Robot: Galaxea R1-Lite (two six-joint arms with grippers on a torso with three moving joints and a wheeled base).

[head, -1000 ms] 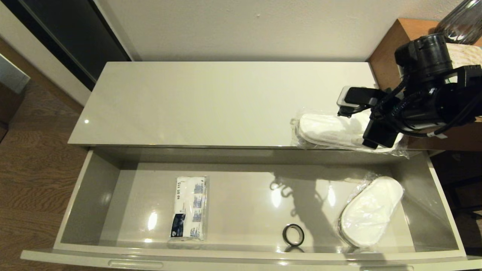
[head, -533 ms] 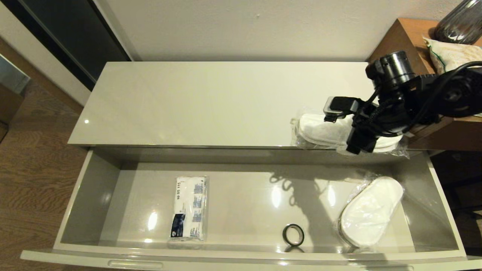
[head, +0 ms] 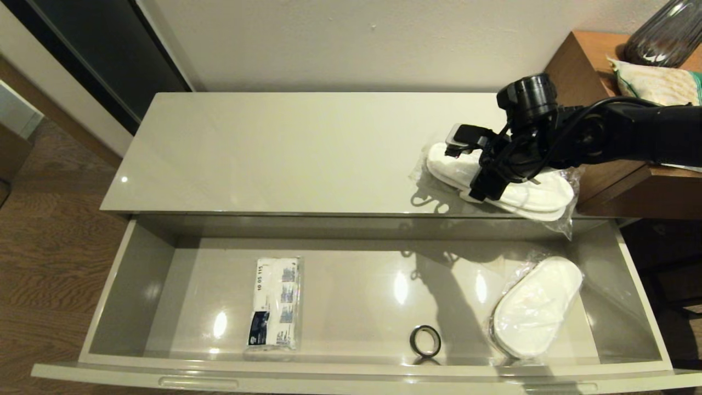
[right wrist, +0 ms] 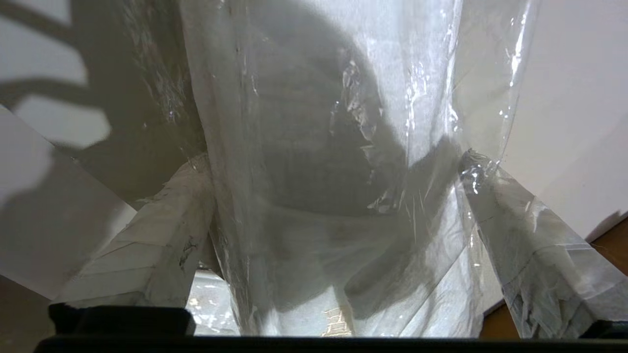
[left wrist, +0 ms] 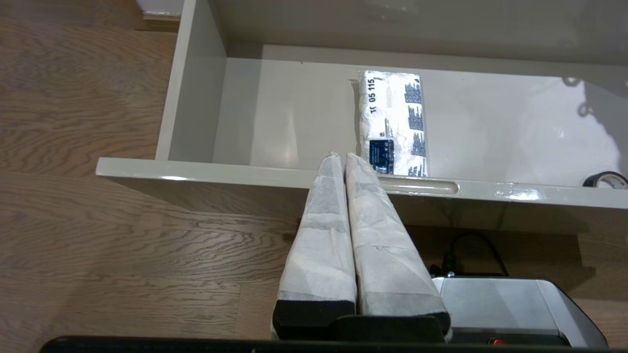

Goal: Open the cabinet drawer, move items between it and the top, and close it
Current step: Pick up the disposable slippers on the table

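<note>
The cabinet drawer [head: 351,378] is pulled wide open below the glossy top [head: 285,153]. Inside it lie the tissue pack [head: 274,303] at left and one pack of white slippers [head: 535,307] at right. A second slippers pack [head: 526,195] is at the top's right front corner, its plastic overhanging the edge. My right gripper [head: 493,181] is shut on this pack; in the right wrist view its fingers [right wrist: 162,235] press both sides of the wrapped slippers [right wrist: 319,122]. My left gripper [left wrist: 339,156] is shut and empty, low in front of the drawer front [left wrist: 221,171], with the tissue pack [left wrist: 392,122] beyond it.
A small black ring [head: 425,340] lies on the drawer floor between tissue pack and slippers. A brown wooden unit [head: 598,55] with a glass vase [head: 663,38] and a cloth stands right of the cabinet. A dark door panel [head: 98,49] is at back left.
My right arm has come down and moved left over the top's right end. The slippers pack in it has shifted left and back and turned a little.
</note>
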